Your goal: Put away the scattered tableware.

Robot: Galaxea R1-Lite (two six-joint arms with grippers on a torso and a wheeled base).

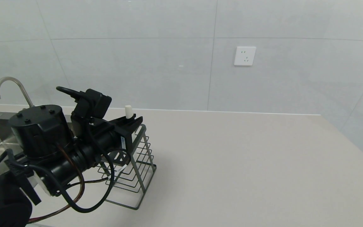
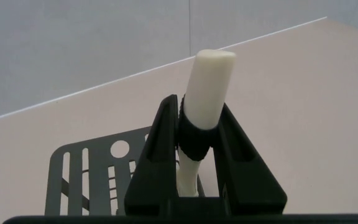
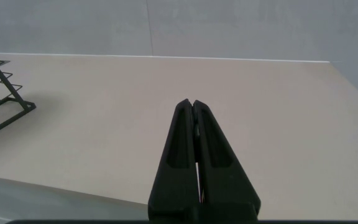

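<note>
Left fingers [image 2: 160, 143] clamped on cream utensil handle [image 2: 211, 81]; handle upright, long axis near vertical, top end poking above fingers, lower end hidden. Wire rack [image 1: 142, 164] just below grip, standing on tabletop [image 1: 247, 157]. Likely next move: fingers open at once, releasing handle at rack. Right fingers [image 3: 182, 143] pressed together, empty, over tabletop, well apart from rack; left arm clearly nearer
</note>
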